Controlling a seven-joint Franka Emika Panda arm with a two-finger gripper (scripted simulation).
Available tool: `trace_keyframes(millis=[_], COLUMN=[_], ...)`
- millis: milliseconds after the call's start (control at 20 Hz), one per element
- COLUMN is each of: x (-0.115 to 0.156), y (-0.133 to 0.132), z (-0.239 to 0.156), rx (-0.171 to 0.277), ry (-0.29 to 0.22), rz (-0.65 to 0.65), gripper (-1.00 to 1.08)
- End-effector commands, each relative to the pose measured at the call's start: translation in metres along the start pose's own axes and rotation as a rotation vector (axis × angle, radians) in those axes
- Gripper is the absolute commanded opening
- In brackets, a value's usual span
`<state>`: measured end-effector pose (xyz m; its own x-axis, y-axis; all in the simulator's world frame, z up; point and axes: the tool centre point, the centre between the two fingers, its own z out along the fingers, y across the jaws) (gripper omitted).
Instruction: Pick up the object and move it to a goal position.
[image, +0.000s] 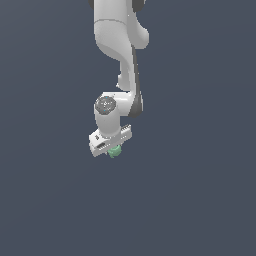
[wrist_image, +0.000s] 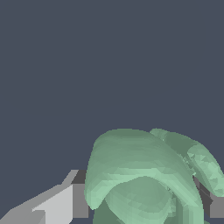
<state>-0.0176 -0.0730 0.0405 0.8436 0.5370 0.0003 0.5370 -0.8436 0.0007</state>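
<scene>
The object is a small pale-green lumpy item, seen just under the white gripper in the exterior view. In the wrist view the object fills the space between the two grey fingers, which press on its sides. The gripper is shut on the object. The white arm reaches down from above in the exterior view. Most of the fingers are hidden by the hand and the object in the exterior view.
A plain dark blue-grey surface fills the background in both views. No goal marker or other object shows.
</scene>
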Motion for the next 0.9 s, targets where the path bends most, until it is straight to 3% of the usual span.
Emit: trace_keyframes(millis=[0,500,850], x=[0.0,0.001,0.009], y=[-0.001,0.0,-0.005], z=[0.001,-0.005,-0.039], rx=[0.001,0.0,0.0], ry=[0.0,0.0,0.0], rz=[-0.001,0.0,0.0], gripper=[-1.0,-1.0,-1.0])
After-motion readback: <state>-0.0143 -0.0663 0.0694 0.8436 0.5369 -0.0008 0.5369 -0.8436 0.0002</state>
